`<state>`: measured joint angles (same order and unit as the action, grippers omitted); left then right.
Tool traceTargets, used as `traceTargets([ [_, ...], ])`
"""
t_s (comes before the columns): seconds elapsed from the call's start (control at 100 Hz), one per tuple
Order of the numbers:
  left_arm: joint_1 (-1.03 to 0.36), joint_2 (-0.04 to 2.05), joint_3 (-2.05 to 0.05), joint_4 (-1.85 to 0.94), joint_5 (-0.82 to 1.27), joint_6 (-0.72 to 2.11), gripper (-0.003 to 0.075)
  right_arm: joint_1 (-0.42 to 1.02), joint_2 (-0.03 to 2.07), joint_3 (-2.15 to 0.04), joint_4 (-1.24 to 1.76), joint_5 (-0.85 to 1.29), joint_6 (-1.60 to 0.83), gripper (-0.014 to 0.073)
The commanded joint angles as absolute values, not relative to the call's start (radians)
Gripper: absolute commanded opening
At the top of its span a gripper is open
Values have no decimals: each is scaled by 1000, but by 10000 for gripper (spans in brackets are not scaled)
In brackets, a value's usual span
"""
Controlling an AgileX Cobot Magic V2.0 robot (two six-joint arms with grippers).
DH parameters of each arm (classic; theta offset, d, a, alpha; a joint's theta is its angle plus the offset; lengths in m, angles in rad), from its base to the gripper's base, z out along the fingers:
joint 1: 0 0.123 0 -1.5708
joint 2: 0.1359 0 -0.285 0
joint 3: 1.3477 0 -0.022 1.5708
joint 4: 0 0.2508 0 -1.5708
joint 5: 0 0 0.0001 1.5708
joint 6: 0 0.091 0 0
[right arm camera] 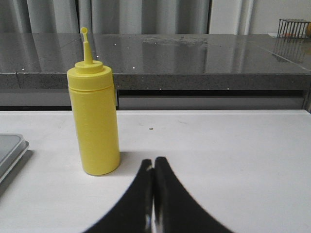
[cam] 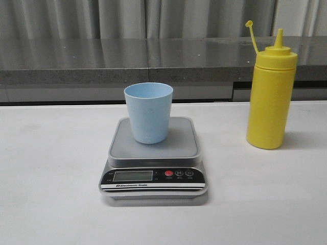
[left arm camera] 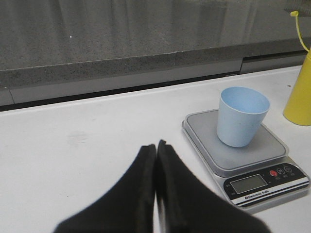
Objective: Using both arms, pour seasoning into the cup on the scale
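Observation:
The pale blue cup stands upright on the silver-grey scale in the middle of the white table. The yellow seasoning bottle stands upright to the right of the scale, its cap strap sticking up. In the left wrist view my left gripper is shut and empty, over bare table, apart from the scale and the cup. In the right wrist view my right gripper is shut and empty, beside and short of the bottle. Neither gripper shows in the front view.
A grey stone counter runs along the back edge of the table, with curtains behind it. A corner of the scale shows at the edge of the right wrist view. A small wire rack sits far back on the counter.

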<state>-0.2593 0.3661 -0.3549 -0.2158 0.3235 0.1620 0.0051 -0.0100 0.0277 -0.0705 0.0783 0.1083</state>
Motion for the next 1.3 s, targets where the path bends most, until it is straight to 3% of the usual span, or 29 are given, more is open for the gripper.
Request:
traceTargets([
  [0.0,-259,372,-382,-231,248,153,-20,7,-27,-8,-84,-12,106,-69],
  [0.44,-259,372,-382,-231,248,153,-20,7,39,-237,-71,202,106,-69],
  [0.78,-259,372,-382,-231,248,153,-20,7,352,-475,49,436,105,-69],
  [1.12,-259,372,-382,-231,248,153,-20,9,683,-619,79,475,104,-64],
  [1.22,-259,372,-382,-231,248,153,-20,23,776,-653,82,492,91,-8],
  [1.29,-259,372,-382,-231,248,153,-20,45,829,-670,82,489,74,101],
])
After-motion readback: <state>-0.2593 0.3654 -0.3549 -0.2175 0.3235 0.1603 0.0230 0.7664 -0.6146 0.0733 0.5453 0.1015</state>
